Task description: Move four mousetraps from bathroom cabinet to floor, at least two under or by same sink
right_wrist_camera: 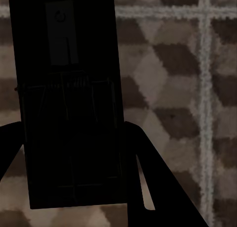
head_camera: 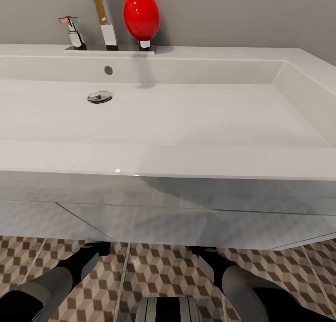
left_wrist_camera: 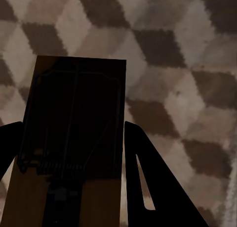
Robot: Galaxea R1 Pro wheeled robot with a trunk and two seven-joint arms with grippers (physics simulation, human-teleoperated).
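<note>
**Both mousetraps held over the floor at the sink**

The robot stands before the bathroom sink. The left gripper pinches one mousetrap, the right gripper another mousetrap, above the bathroom floor. Both arms reach low under the vanity. Next, probably lowering and releasing there.

2 mousetraps, 1 sink, 1 faucet, 1 red ball.
</note>
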